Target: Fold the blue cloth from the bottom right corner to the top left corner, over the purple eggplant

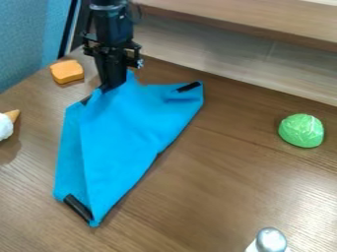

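Note:
The black gripper (112, 87) hangs down at the upper left of the table, its tip at the top edge of a blue cloth (128, 135). The cloth is bunched up against the tip, and whether it is pinched there I cannot tell. From the gripper the cloth spreads down and to the right, partly folded over along its left side. Black strips mark its lower corner and its upper right corner, and another dark piece shows just left of the gripper.
An orange block (67, 71) lies left of the gripper. A white and tan toy (7, 125) is at the left edge, a green toy cabbage (301, 130) at the right, and a silver-topped object (270, 240) at the bottom. A wooden ledge (263, 22) runs along the back.

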`<action>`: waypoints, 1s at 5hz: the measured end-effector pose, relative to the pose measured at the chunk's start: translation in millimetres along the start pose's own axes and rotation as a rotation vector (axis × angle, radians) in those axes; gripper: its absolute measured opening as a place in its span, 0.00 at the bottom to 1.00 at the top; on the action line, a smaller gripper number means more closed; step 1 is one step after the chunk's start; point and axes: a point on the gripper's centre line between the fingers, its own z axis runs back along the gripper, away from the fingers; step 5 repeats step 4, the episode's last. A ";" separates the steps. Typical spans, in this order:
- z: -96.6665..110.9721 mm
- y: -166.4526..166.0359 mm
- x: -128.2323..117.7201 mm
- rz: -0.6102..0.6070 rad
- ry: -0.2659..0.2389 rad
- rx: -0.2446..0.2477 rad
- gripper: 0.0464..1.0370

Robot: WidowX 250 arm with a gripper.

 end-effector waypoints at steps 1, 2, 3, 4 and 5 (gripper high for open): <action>0.6 1.4 -0.2 0.011 0.000 0.009 0.49; 3.7 3.1 -7.9 0.070 0.000 0.037 0.78; 25.5 -1.7 -19.2 0.094 -0.052 0.055 0.97; 28.8 -11.8 -16.4 0.069 -0.062 0.055 0.97; 28.8 -11.8 -16.4 0.069 -0.062 0.055 0.97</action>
